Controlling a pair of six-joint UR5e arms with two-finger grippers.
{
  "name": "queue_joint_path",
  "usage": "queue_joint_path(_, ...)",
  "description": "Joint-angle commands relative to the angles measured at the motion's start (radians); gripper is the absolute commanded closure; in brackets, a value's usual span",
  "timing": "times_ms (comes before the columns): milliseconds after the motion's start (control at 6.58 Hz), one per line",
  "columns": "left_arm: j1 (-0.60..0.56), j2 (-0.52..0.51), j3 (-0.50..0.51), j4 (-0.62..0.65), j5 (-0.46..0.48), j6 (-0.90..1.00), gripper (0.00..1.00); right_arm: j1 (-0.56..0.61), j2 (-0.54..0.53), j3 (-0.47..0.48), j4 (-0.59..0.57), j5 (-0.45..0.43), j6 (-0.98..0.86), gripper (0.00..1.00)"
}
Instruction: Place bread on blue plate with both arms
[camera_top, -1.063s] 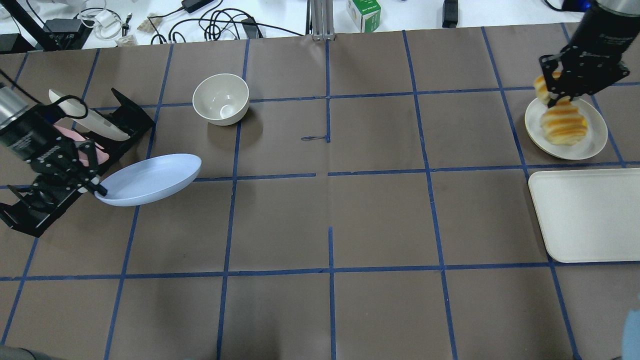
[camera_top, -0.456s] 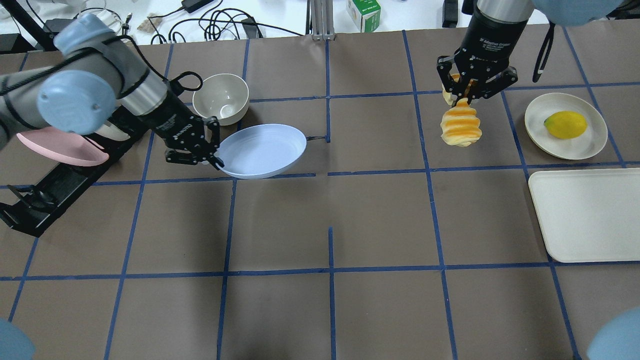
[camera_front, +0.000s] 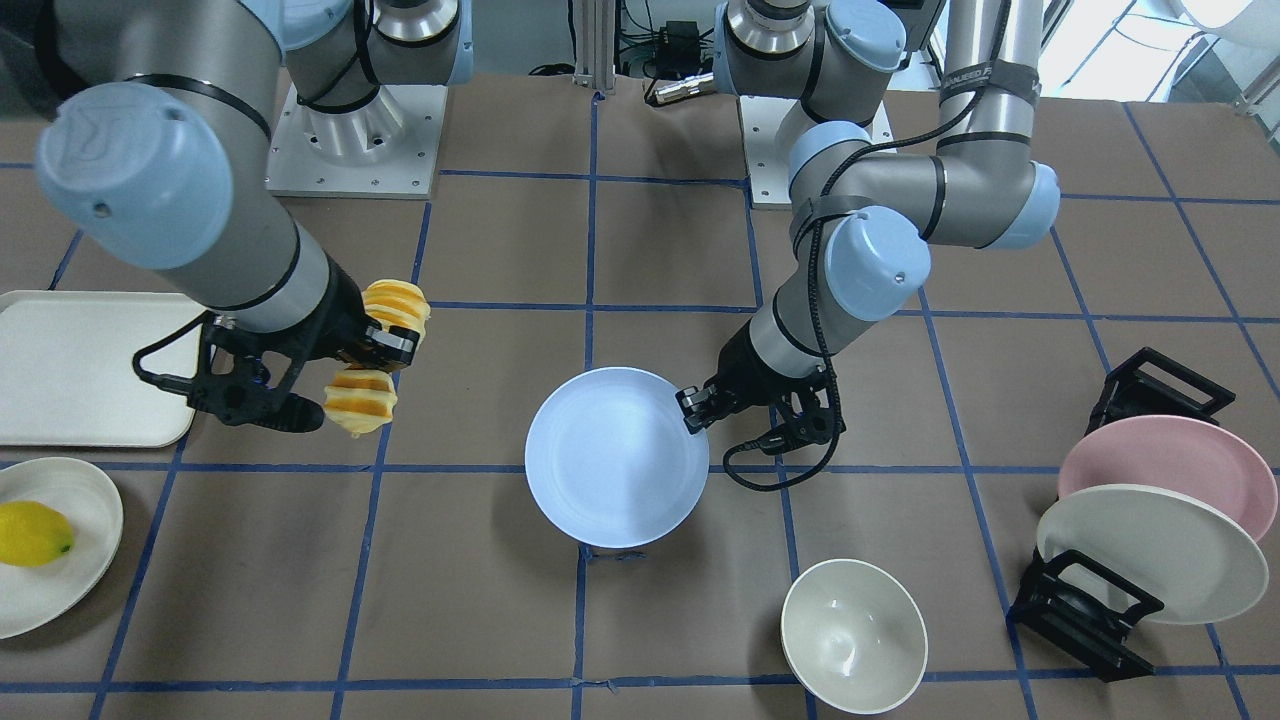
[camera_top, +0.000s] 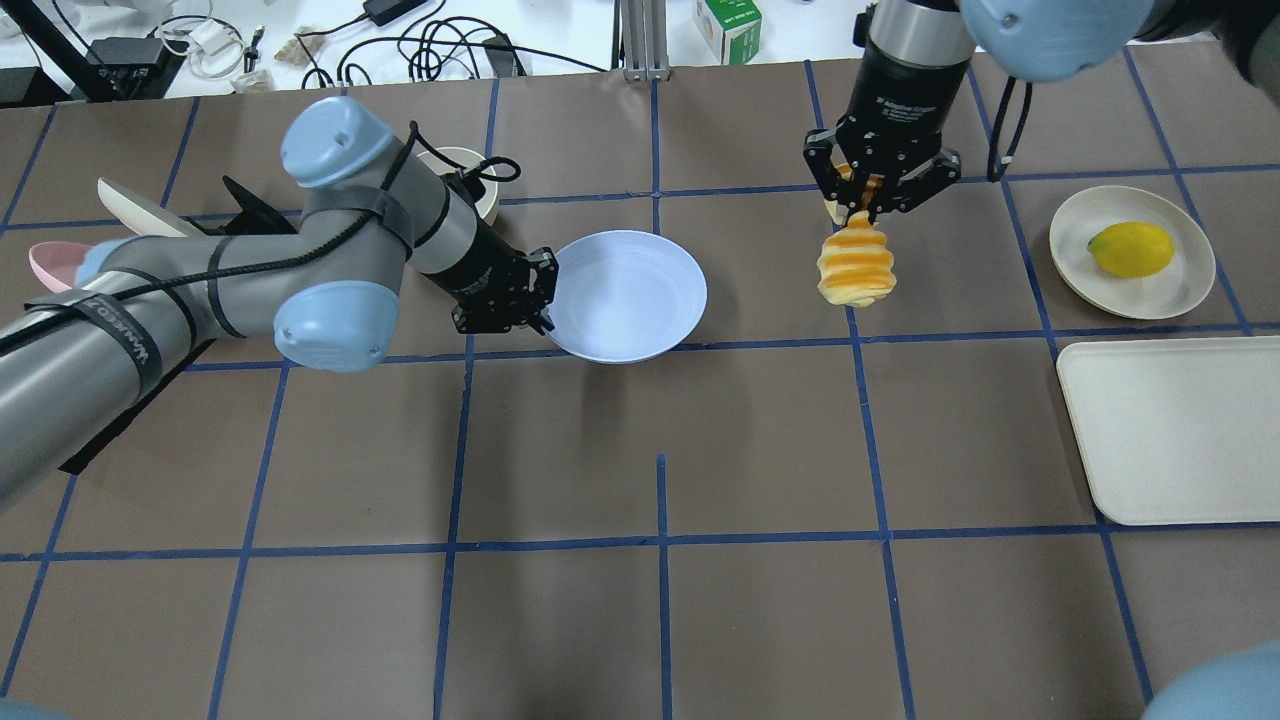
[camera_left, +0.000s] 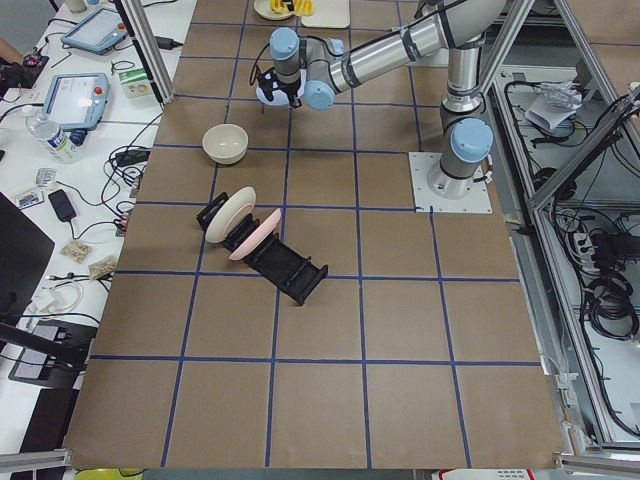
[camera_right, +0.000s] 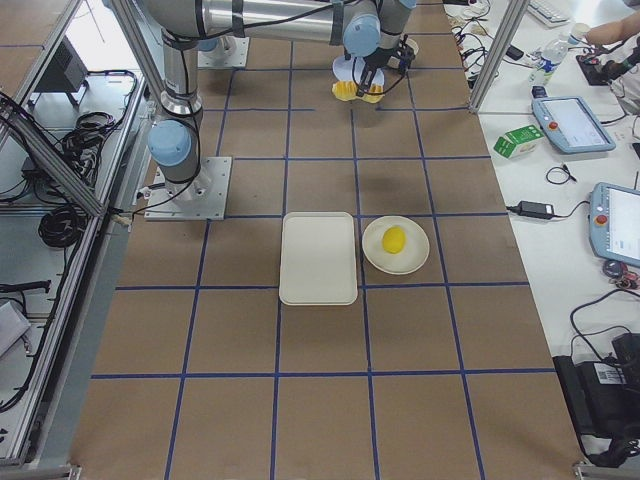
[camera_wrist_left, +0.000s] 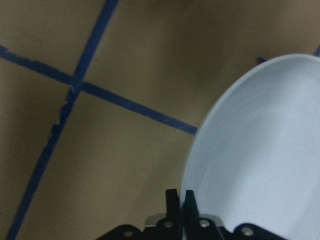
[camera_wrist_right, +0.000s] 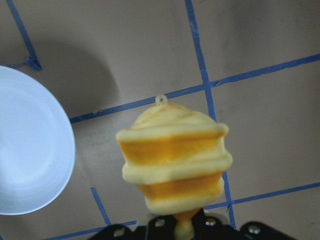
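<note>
these are silver-grey tubes with round pale blue joint caps. left arm (camera_top: 210, 270) has a black cable strapped along it, and the black straps carry white lettering. right arm (camera_front: 150, 60) goes black at the wrist, with white print there too. left gripper (camera_top: 547, 294) and right gripper (camera_top: 867, 208) are black skeletal linkages. square silver base plates (camera_front: 420, 140) sit at 12 o'clock in the front-facing view, screws showing.

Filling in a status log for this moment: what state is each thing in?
Bread: hanging from the right claw, off the table.
Blue plate: empty, rim pinched by the left claw.
Lemon: lying on a cream plate.
Bowl: upright, empty.
Tray: lying flat.
Pink plate: standing in the rack.
</note>
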Motion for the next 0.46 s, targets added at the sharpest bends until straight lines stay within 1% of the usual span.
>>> queue_joint_path(0,-0.039,-0.05,-0.035,0.108,0.029,-0.009,1.0,0.076,0.015,0.033,-0.093,-0.001,0.042,1.0)
queue_joint_path(304,-0.047,-0.084,-0.032,0.116,0.029,0.003,1.0,0.135,0.024,0.079,-0.195,-0.002,0.067,1.0)
